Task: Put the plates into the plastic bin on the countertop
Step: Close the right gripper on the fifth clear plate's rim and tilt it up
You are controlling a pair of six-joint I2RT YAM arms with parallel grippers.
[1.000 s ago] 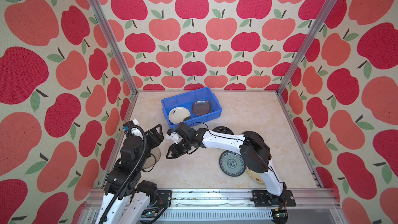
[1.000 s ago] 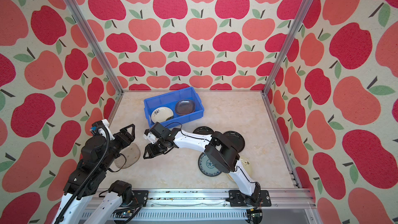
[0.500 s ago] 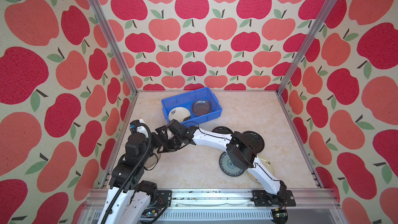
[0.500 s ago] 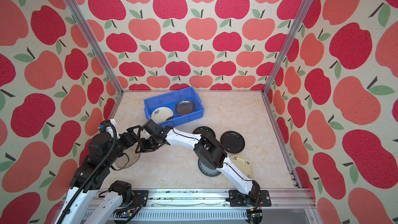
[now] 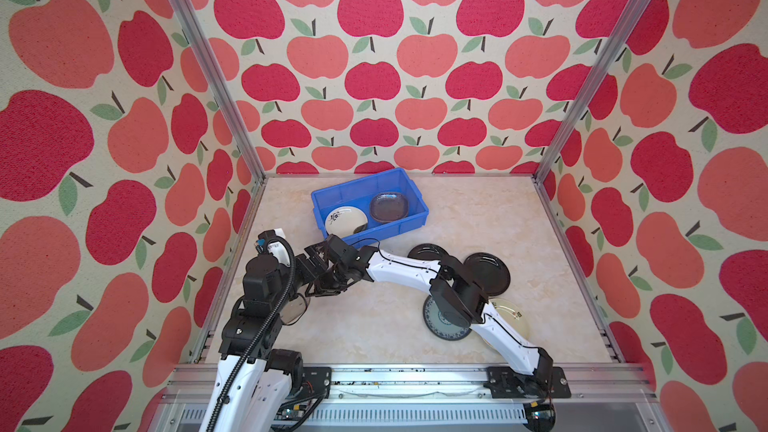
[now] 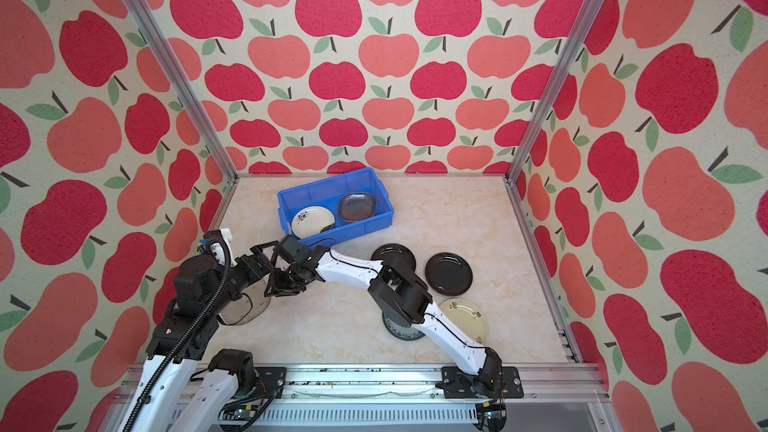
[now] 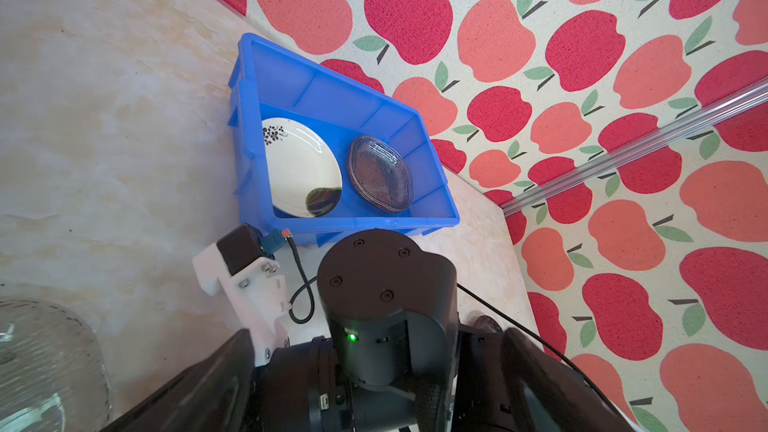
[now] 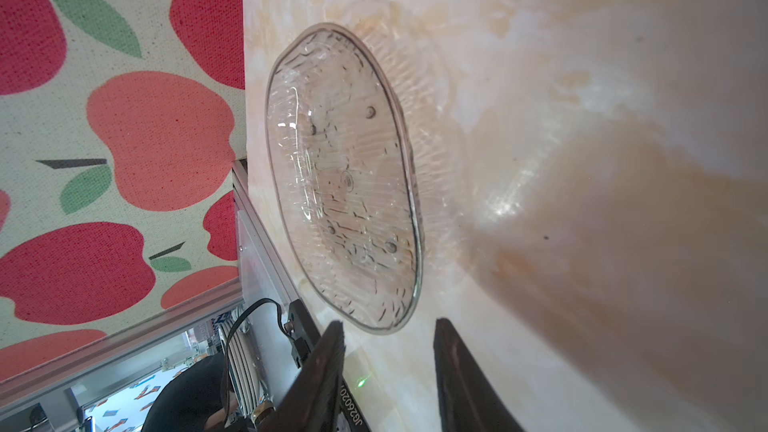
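Clear glass plate (image 8: 340,176) is lying flat on the countertop (image 5: 478,218) by the left wall, well apart from the blue bin (image 5: 409,218). Right gripper (image 8: 389,326) is hovering just short of the plate's rim, jaws parted and empty. Left gripper (image 7: 378,338) is spread wide alongside. Best move, I judge: straddle the rim squarely and pinch gently, since the glass looks slick.

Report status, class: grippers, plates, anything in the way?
Left gripper open, empty. Right gripper open at clear plate's rim, no grip. Bin partly filled; four more plates on counter. Grippers crowd each other.

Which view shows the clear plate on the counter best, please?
Right wrist: the clear plate lies whole, unobstructed. In both top views the left arm hides most of it; left wrist catches only its edge.
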